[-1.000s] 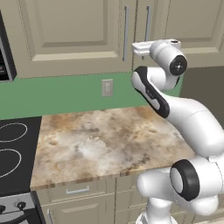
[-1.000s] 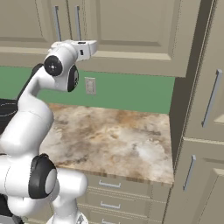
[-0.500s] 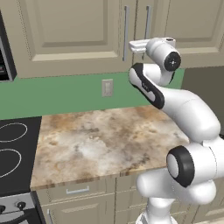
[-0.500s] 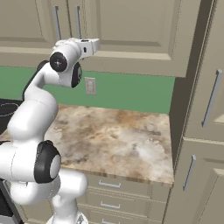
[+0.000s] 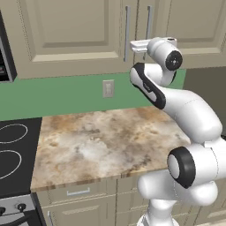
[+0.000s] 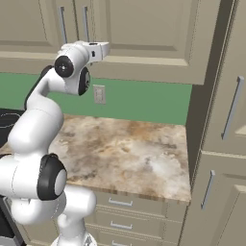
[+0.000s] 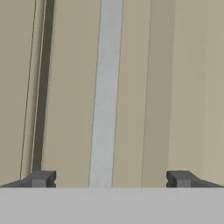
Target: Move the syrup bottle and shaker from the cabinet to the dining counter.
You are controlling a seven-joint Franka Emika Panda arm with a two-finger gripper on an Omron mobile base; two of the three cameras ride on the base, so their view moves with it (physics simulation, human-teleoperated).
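Left to right in the left base view: black stove top (image 5: 13,150) at the left edge, then the tan-brown marbled stone table (image 5: 106,141), bare, with a white wall outlet (image 5: 108,88) on the green backsplash above it.

Above those hangs the beige wall cabinet with panelled doors (image 5: 70,35), both doors shut. Two long vertical silver bar handles sit side by side at the door seam; I am working on the right-hand handle (image 7: 105,87).

My pincer (image 7: 109,178) is raised to the lower end of that handle. In the hand view its two dark tips stand spread wide, one on either side of the silver bar, pinching nothing. I cannot tell whether the tips already reach past the bar or stop short of it.

The syrup bottle and shaker are not visible to me; I judge they sit behind the shut doors. Task barely begun.

Risks from here:
- The bar sits left of centre between the tips, so an uneven close could twist the hand.
- Closing too shallow: the tips slide off when I pull.
- Door swing may strike my own forearm, which stands close under the cabinet.
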